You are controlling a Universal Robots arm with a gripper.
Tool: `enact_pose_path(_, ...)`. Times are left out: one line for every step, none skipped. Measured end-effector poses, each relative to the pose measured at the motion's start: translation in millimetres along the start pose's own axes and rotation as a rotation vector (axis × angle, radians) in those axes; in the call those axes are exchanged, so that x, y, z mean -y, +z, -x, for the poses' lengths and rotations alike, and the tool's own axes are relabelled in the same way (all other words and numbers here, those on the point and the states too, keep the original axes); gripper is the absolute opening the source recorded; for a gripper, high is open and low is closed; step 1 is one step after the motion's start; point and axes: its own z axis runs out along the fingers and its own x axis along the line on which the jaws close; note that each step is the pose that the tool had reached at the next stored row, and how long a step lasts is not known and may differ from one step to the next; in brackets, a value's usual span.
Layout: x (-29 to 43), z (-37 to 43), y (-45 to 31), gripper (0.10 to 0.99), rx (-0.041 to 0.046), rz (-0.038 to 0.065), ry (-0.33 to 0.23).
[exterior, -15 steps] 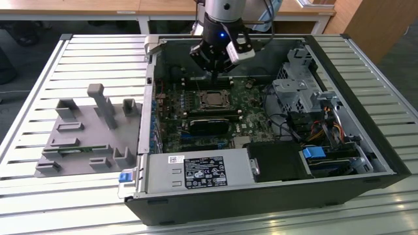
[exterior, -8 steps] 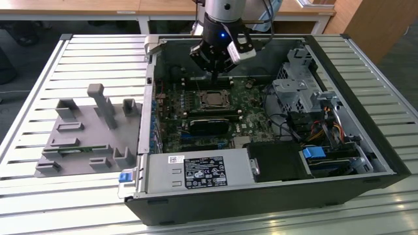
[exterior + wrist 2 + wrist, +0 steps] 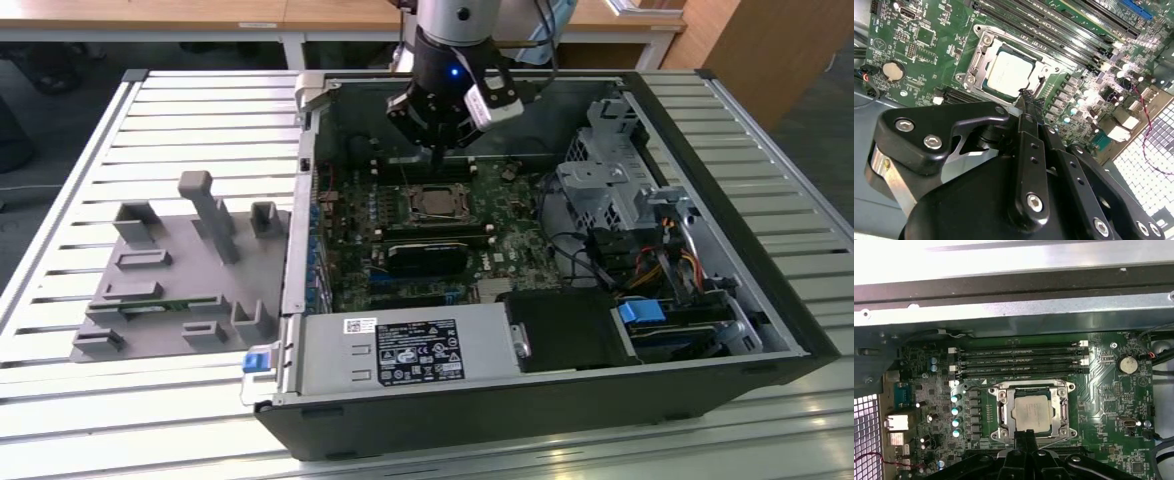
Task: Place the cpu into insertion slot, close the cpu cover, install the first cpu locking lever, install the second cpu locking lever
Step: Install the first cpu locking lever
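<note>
A: Looking for the cpu (image 3: 1031, 412).
B: Right there, flat in the slot (image 3: 1072, 387), grey top up. Plain to see in both wrist views.
A: And the cover (image 3: 1004, 410)?
B: Down flat around the cpu, shiny, with the grey top showing through the square window.
A: And the claw (image 3: 1026, 434)?
B: Pinched narrow, tips together, nothing to see between them. Right at the edge of the cover. Touching or just above, cannot tell.
A: Next to the slot?
B: Green board (image 3: 1104, 400) all around. Long black memory slots (image 3: 1019, 362) just beside, on the side away from the claw. A round silver battery (image 3: 1127, 364) farther off.
A: And farther out?
B: In the exterior view, an open black case (image 3: 534, 420) on a table (image 3: 134, 400) of pale slats. A grey holder (image 3: 174, 290) on the exterior view's left, just beside the case.
</note>
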Motion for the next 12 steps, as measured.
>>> enact_pose_path(0.1,-0.5,0.0,0.11,0.0006,0.0,-0.002)
enact_pose_path(0.2,-1.0,0.0,0.11,0.0012,0.0,-0.004)
enact_pose_path(0.3,-1.8,0.1,0.11,0.0019,0.0,-0.005)
enact_pose_path(0.4,-2.5,0.1,0.11,0.0027,0.0,-0.006)
enact_pose_path(0.5,-3.4,0.2,0.11,0.0035,0.001,-0.006)
enact_pose_path(0.6,-4.3,0.2,0.11,0.0041,0.001,-0.007)
enact_pose_path(0.7,-4.9,0.3,0.11,0.0049,0.001,-0.008)
enact_pose_path(0.9,-5.4,0.3,0.11,0.0058,0.001,-0.009)
enact_pose_path(1.0,-5.7,0.3,0.11,0.0067,0.001,-0.012)
enact_pose_path(1.0,-5.8,0.3,0.11,0.0072,0.001,-0.019)
enact_pose_path(1.0,-5.8,0.4,0.11,0.0074,0.0,-0.03)
enact_pose_path(1.0,-5.8,0.4,0.11,0.0074,0.0,-0.046)
